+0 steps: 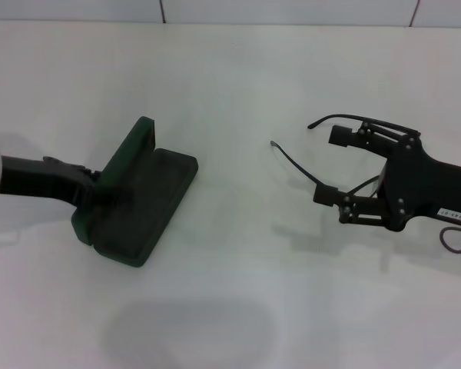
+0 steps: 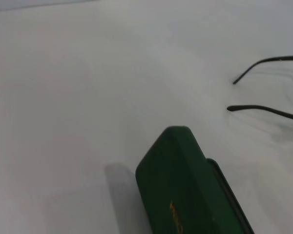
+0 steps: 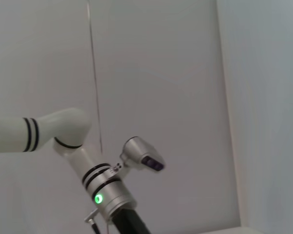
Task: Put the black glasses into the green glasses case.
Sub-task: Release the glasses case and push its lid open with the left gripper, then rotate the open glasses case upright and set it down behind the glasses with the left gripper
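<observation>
The green glasses case (image 1: 150, 192) lies open left of centre on the white table, lid raised on its left side, dark lining facing up. My left gripper (image 1: 92, 192) is against the lid's outer side. The left wrist view shows the lid's green back with gold lettering (image 2: 180, 185). My right gripper (image 1: 334, 164) is to the right, above the table, pointing at the case. It is empty above the black glasses (image 1: 296, 163), with its fingers wide apart. The temple arms point toward the case, and their tips show in the left wrist view (image 2: 268, 111). The lenses are hidden by the gripper.
The white table (image 1: 238, 292) runs back to a tiled wall. A bare gap of table lies between the case and the glasses. The right wrist view shows only my left arm (image 3: 98, 198) with a green light, in front of the wall.
</observation>
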`<action>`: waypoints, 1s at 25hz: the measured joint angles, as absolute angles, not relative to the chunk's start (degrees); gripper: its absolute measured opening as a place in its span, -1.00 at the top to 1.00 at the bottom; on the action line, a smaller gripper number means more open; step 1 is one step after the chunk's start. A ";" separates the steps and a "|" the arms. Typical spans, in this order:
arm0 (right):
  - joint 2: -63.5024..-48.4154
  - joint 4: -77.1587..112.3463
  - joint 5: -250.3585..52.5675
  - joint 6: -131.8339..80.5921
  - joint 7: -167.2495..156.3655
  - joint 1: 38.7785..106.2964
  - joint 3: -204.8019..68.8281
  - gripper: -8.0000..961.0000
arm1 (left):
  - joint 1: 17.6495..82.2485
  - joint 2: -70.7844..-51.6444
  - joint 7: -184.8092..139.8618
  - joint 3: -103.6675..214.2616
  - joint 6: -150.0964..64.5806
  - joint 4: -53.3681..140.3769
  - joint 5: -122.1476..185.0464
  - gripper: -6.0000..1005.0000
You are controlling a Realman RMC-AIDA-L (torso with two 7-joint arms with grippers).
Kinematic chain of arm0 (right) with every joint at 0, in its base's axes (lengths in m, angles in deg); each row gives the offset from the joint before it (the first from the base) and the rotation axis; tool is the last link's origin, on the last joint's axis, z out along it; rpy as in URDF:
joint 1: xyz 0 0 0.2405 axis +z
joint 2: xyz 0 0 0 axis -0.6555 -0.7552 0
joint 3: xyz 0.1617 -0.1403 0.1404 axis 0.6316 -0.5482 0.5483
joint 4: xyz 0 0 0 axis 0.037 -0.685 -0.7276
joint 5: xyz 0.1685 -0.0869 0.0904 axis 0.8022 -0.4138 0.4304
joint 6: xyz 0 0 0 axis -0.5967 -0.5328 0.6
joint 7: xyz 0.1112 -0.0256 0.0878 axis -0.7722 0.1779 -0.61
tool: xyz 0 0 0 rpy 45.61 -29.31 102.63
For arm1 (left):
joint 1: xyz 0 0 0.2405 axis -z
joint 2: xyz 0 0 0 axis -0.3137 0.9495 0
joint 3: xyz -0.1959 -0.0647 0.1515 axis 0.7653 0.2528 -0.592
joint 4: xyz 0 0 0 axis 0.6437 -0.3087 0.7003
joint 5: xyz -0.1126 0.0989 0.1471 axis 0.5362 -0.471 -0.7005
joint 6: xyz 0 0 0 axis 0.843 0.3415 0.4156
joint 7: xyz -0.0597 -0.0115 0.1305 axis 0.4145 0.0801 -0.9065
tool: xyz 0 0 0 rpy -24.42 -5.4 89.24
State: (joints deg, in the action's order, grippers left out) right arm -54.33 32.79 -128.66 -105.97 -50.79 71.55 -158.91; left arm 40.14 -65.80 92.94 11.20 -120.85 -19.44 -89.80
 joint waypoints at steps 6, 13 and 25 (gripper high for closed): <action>-54.51 34.88 -130.47 -106.18 -50.79 70.52 -158.91 -0.75 | 40.94 -65.54 94.06 11.39 -120.81 -19.72 -89.07 -0.03; -54.24 39.31 -140.25 -109.16 -50.99 70.62 -158.63 -0.74 | 43.13 -65.19 89.87 11.37 -118.85 -20.22 -88.87 0.54; -55.16 41.45 -145.04 -109.12 -50.97 71.42 -158.30 -0.74 | 55.28 -64.28 61.15 6.76 -115.20 -13.62 -90.55 0.53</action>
State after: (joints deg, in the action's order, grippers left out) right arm -55.16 41.45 -145.04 -109.12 -50.97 71.42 -158.30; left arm 55.28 -64.28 61.15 6.76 -115.20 -13.62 -90.55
